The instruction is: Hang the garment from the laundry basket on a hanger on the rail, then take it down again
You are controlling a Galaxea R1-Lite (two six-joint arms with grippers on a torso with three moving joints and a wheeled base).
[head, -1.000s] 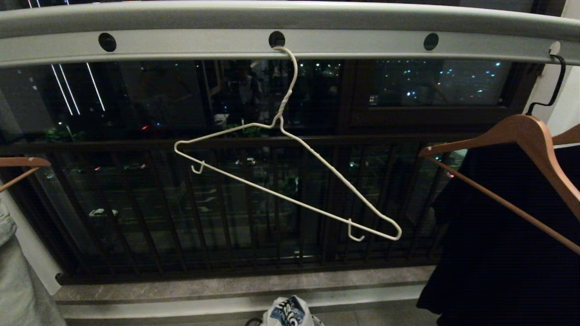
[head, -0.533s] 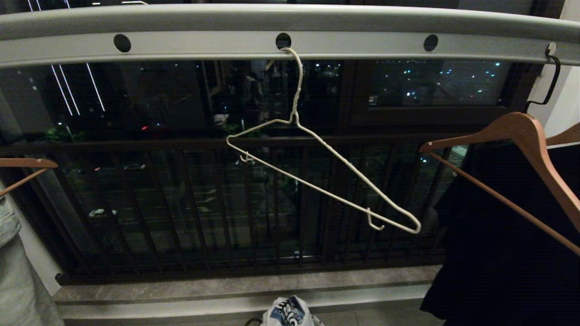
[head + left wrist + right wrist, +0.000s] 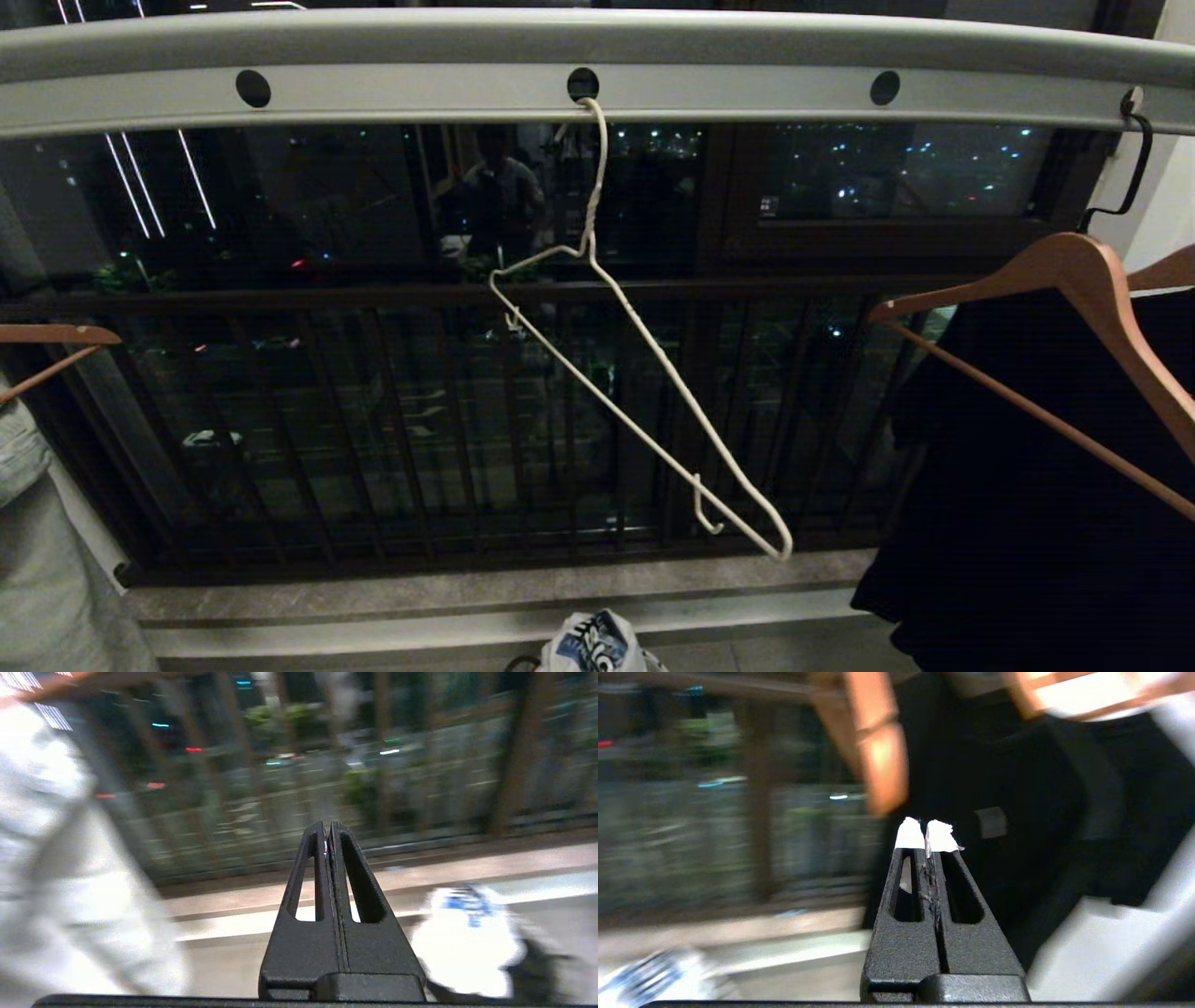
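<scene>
Rail [image 3: 597, 56] spans the top of the head view with the hanger [image 3: 644, 420] hooked bare in its middle hole, while the garment [image 3: 593, 644] lies low at the bottom edge. Only the wrist views show the left gripper [image 3: 328, 833] and right gripper [image 3: 927, 835], both pressed shut on nothing. Since a second ago the hanger has tipped steeper, its long axis now slanting down to the right.

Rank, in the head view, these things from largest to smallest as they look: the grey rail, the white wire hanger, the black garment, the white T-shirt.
1. rail, across the whole picture
2. black garment, partly cut off
3. wire hanger
4. T-shirt, only its top shows, so its real size is unsure
</scene>
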